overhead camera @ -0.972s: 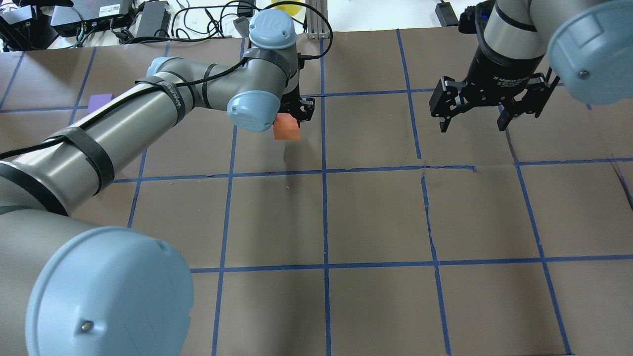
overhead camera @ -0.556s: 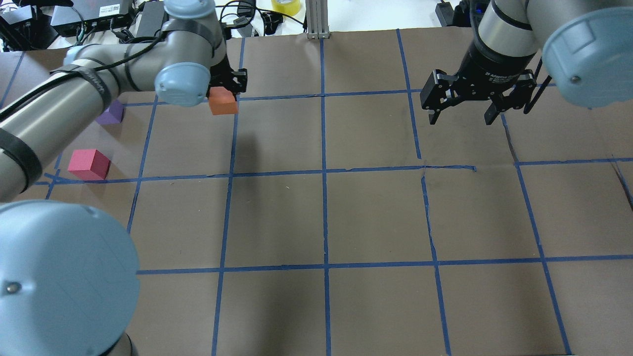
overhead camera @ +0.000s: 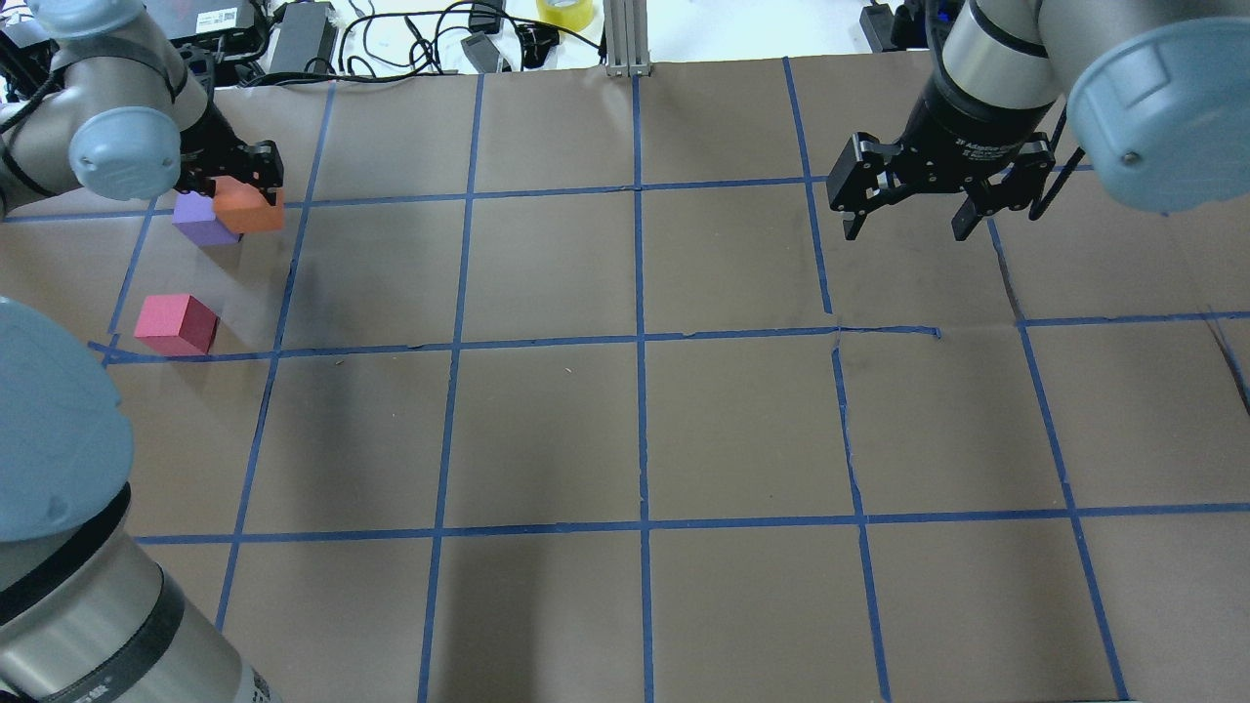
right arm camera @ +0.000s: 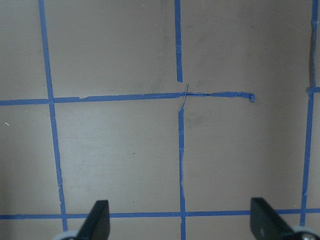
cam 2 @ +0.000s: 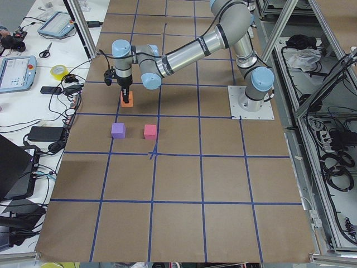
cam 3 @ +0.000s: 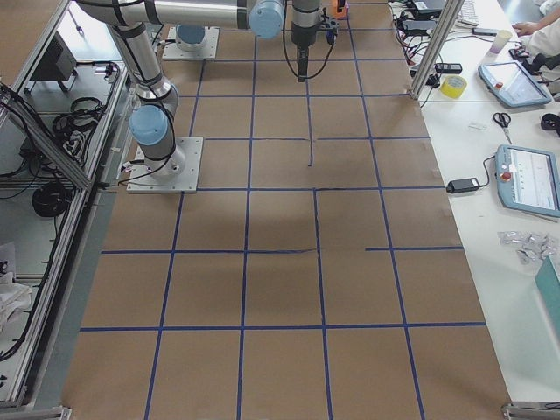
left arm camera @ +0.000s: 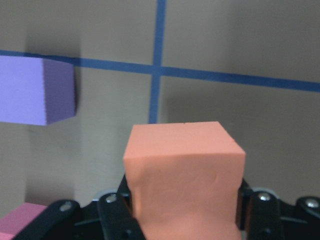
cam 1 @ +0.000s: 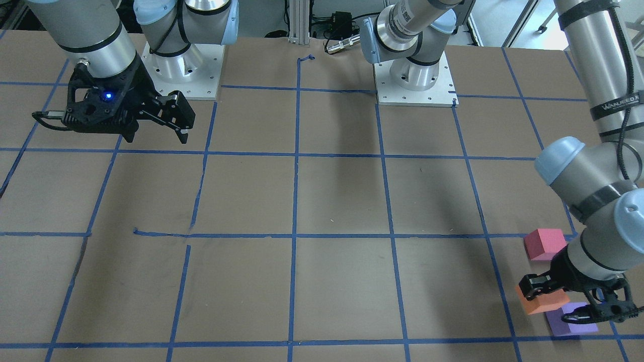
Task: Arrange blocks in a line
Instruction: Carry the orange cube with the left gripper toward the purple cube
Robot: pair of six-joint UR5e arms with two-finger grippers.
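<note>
My left gripper (overhead camera: pixel 242 188) is shut on the orange block (overhead camera: pixel 250 209) and holds it well above the table, close beside the purple block (overhead camera: pixel 203 222). The pinkish-red block (overhead camera: pixel 176 324) sits nearer to me, by a tape crossing. The left wrist view shows the orange block (left arm camera: pixel 185 175) between the fingers, the purple block (left arm camera: pixel 35 90) at the upper left and the pinkish-red block (left arm camera: pixel 15 220) at the bottom left corner. The front view shows the orange (cam 1: pixel 541 302), purple (cam 1: pixel 573 321) and pinkish-red (cam 1: pixel 545 244) blocks. My right gripper (overhead camera: pixel 904 230) is open and empty above the table's far right.
The brown paper table (overhead camera: pixel 645 430) carries a blue tape grid. Cables, power bricks and a yellow tape roll (overhead camera: pixel 564 12) lie beyond the far edge. The right wrist view shows only bare paper and tape lines under the right gripper (right arm camera: pixel 182 222).
My left arm has swung left with the orange block, from the table's middle back to beside the purple block. The right gripper has drifted slightly left and stays open.
</note>
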